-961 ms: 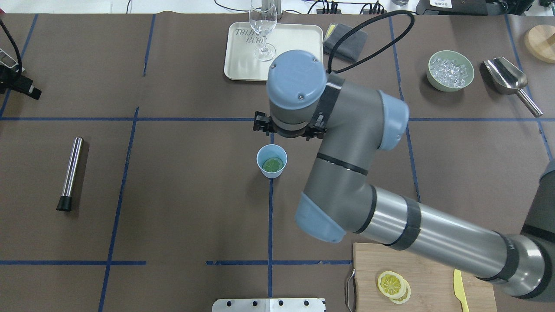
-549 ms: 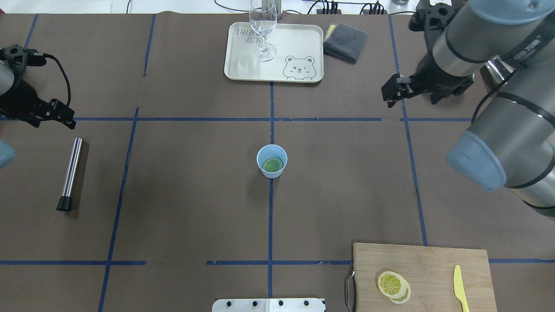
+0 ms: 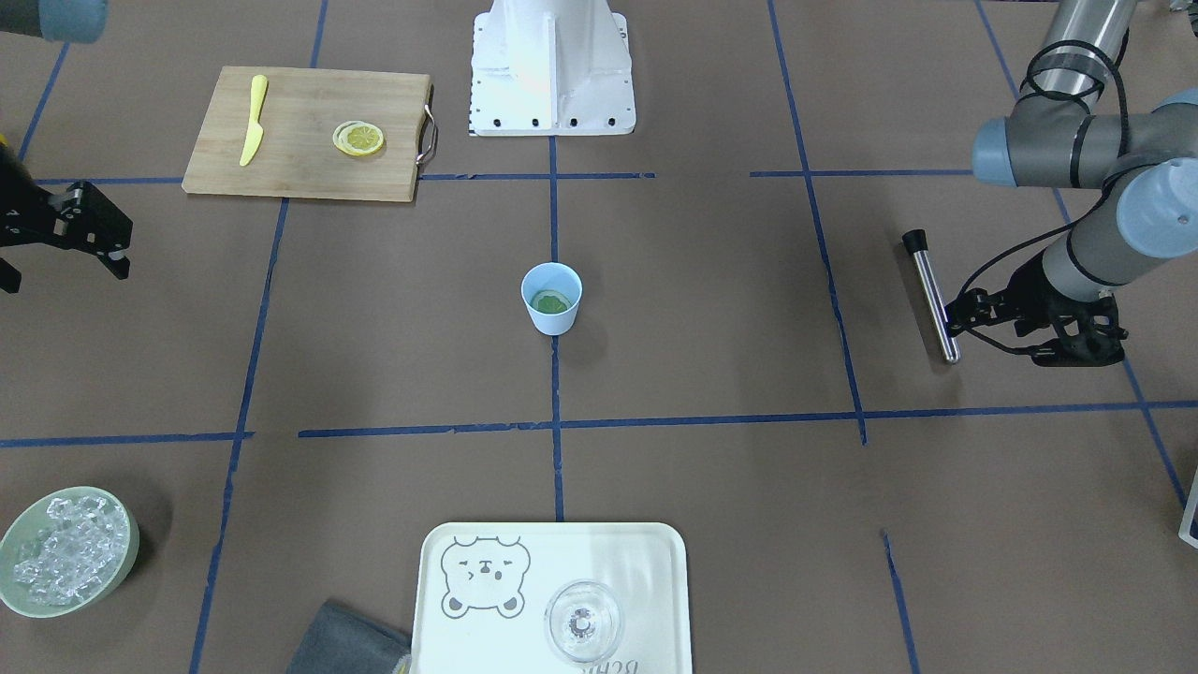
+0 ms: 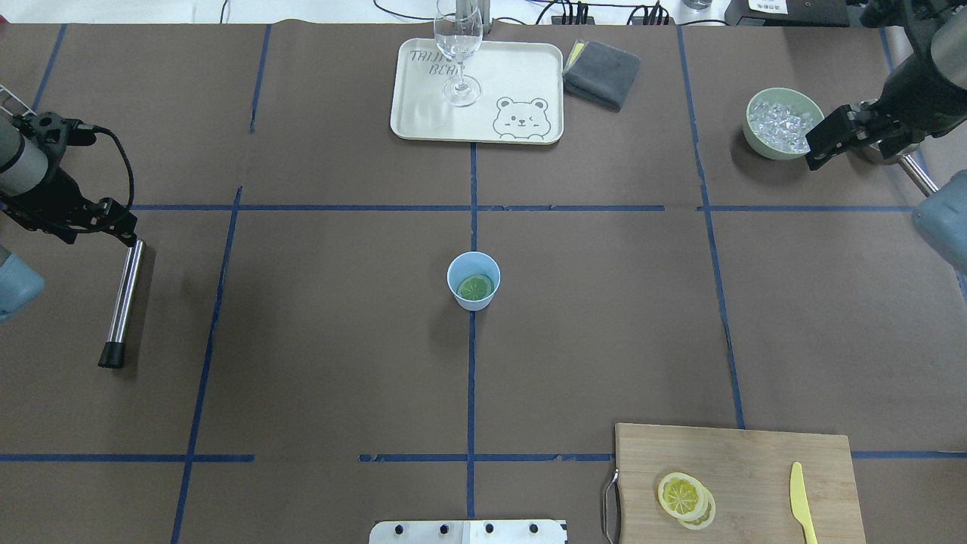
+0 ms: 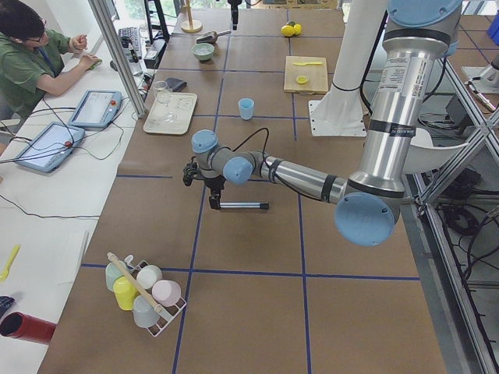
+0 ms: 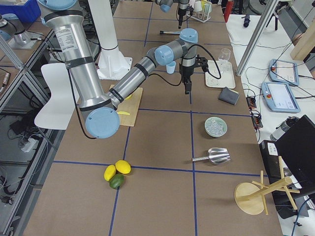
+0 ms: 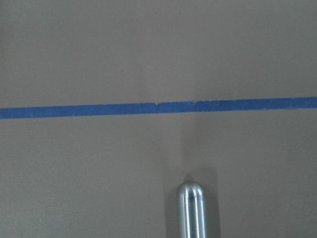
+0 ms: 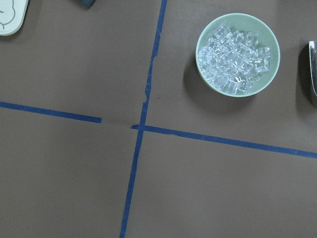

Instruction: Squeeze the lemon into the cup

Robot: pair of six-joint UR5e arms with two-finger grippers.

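Note:
The light-blue cup [image 4: 474, 281] stands upright at the table's centre, also in the front view [image 3: 551, 298]. The thin lemon slice [image 4: 476, 287] lies flat inside it on the bottom and looks greenish through the blue [image 3: 550, 302]. My right gripper [image 4: 816, 155] is open and empty, far to the right beside the ice bowl, but at the far left in the front view [image 3: 110, 234]. My left gripper [image 4: 125, 219] is open and empty, just above the far end of a metal rod at the left, but at the right in the front view [image 3: 956, 316].
A steel rod [image 4: 125, 295] lies at the left. A tray [image 4: 423, 121] with a clear glass [image 4: 458, 53] and a grey cloth [image 4: 602, 73] are at the back. The ice bowl [image 4: 784, 123] and scoop [image 4: 884, 136] are back right. A cutting board [image 4: 755, 461] holds stacked slices [image 4: 684, 496] and a knife [image 4: 801, 502].
My right arm has swung from over the cup far to the right, beside the ice bowl. My left gripper has come in and dropped toward the rod's far end. The cup and slice are unmoved.

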